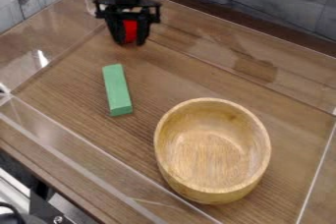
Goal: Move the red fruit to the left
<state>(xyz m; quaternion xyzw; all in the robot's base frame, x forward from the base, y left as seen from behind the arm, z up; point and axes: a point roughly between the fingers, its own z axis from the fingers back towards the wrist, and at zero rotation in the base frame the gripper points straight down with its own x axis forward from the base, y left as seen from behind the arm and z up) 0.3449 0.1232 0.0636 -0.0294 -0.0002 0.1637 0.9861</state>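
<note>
At the lower left corner of the bench [59,120], dark cabling [27,204] lies beyond the near edge; you need not involve it. Next to the right, well in from the left edge, the green block [117,89] lies flat, its long side running roughly from the far edge toward the near one. Slightly right of it and much nearer the far edge, you see the gripper [128,9], its jaws spread wide apart, with nothing visibly clamped. The red fruit [128,32] sits there on the bench, toward the far left corner, just below and between the fingers in this view; contact cannot be made out. To grasp it well, you should centre the jaws over it, lower them evenly on both sides, and close gently, since a round body may roll from a lopsided pinch. Then lift slightly before carrying it toward the left edge, and release low. Farthest right, near the near edge, stands the wooden bowl [213,151], which your leftward path should avoid altogether.
</note>
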